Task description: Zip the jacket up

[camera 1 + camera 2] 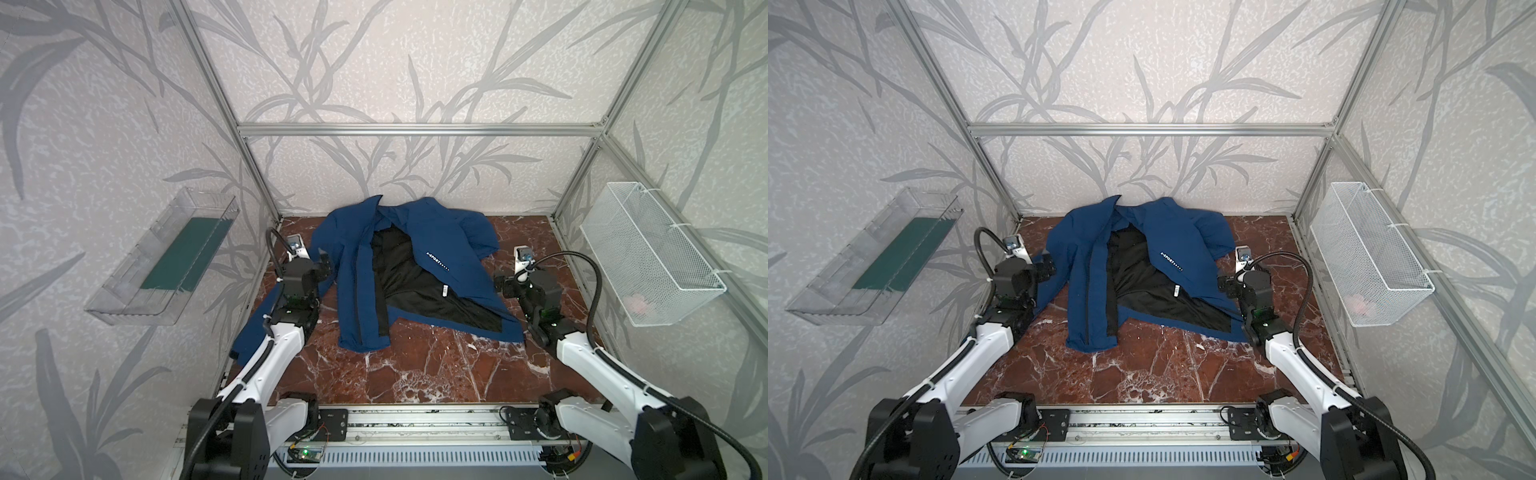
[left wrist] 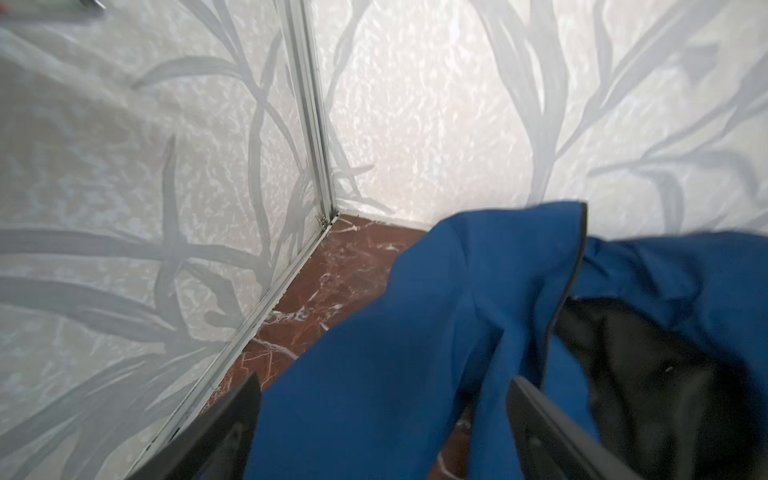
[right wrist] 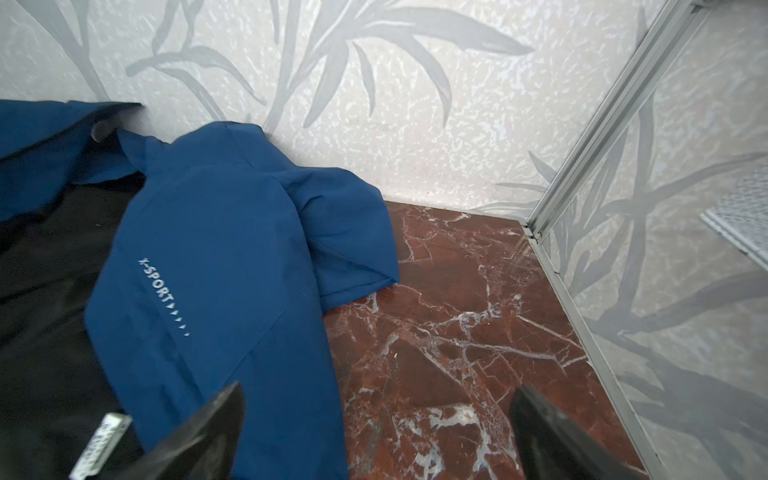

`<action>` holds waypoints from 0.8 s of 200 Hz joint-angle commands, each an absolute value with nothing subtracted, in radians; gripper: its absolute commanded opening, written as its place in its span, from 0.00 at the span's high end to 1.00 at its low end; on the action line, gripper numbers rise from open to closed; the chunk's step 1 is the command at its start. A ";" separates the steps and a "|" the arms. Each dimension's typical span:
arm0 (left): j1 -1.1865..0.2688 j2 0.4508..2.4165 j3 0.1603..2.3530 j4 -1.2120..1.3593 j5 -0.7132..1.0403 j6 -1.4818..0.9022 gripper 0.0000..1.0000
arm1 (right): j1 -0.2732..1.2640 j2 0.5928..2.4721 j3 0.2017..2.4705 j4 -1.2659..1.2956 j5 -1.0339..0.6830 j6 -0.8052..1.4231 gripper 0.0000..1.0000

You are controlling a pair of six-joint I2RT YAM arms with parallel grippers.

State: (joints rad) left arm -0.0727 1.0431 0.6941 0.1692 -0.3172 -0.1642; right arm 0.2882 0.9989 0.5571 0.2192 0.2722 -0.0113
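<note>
Left end effector (image 2: 384, 378) stood open, jaws straddling blue jacket (image 1: 453, 237) fabric; right end effector (image 3: 381, 386) was open over bench (image 1: 415, 374) at jacket edge, front unzipped

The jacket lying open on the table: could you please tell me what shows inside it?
Inside the jacket, black lining and a small white label show. The lettered front panel covers whatever lies beneath it.
</note>
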 commanded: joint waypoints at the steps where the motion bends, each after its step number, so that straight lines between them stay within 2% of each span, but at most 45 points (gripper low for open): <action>1: -0.085 0.991 0.733 -0.276 -0.216 -0.357 0.11 | 0.350 0.947 0.627 -0.164 0.286 0.138 0.01; 28: -0.122 0.959 0.711 -0.414 -0.071 -0.503 0.13 | 0.465 1.029 0.768 -0.452 0.185 0.368 0.01; 55: -0.131 0.918 0.618 -0.385 0.057 -0.683 0.14 | 0.690 1.219 0.913 -0.580 0.147 0.463 0.01; 77: -0.129 0.894 0.543 -0.351 0.113 -0.797 0.14 | 0.879 1.406 1.076 -0.660 0.201 0.443 0.01; 111: -0.071 0.930 0.476 -0.317 0.228 -0.866 0.16 | 1.090 1.726 1.408 -0.820 0.264 0.323 0.00; 139: 0.070 0.946 0.463 -0.307 0.376 -0.876 0.16 | 1.207 1.957 1.668 -0.922 0.301 0.239 0.07; 160: 0.164 0.947 0.475 -0.342 0.411 -0.845 0.17 | 1.251 2.081 1.814 -0.947 0.268 0.216 0.15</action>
